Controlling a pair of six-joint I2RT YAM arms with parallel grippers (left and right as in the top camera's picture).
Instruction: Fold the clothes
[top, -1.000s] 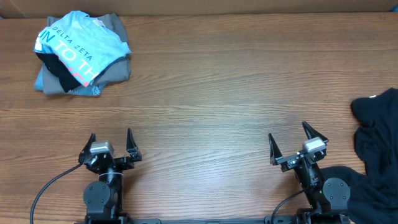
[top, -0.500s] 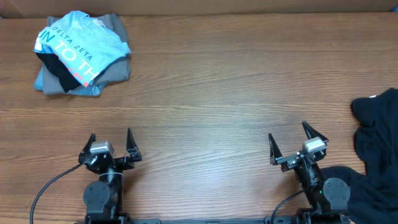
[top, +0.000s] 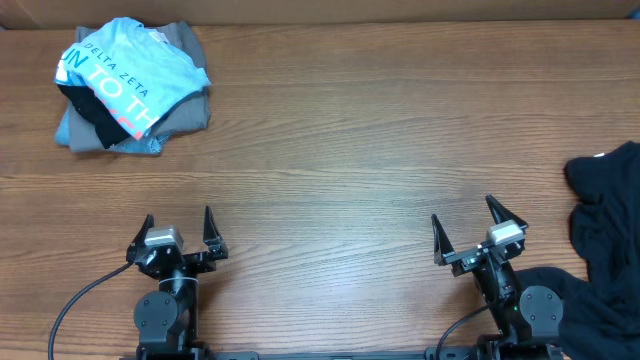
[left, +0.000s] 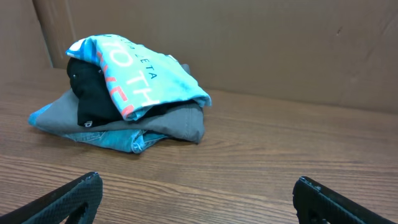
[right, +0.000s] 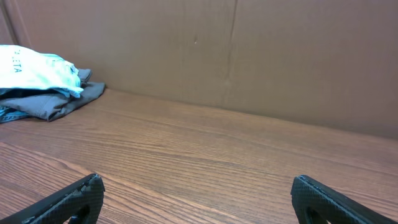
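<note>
We have both arms parked at the near edge of the table (top: 350, 130). The left gripper (top: 178, 216) and the right gripper (top: 462, 210) each have their fingers spread wide apart, holding nothing and touching no cloth.

The clothes sit in two places. A stack of clothes (top: 165, 118) lies in the far left corner, with the sky-blue T-shirt (top: 130, 65) on top and grey, black and pale blue layers under it. It looks roughly folded already. It is well apart from the left gripper, ahead of it and a little to the left.

A crumpled black garment (top: 605, 230) lies at the right edge, reaching from mid-depth down to the near edge beside the right arm's base. Its long axis runs near to far.

We judge this heap the likelier next piece. It lies to the right of the right gripper, which is clearly the nearer one and would have to swing right. The left gripper is well away across the table.
</note>
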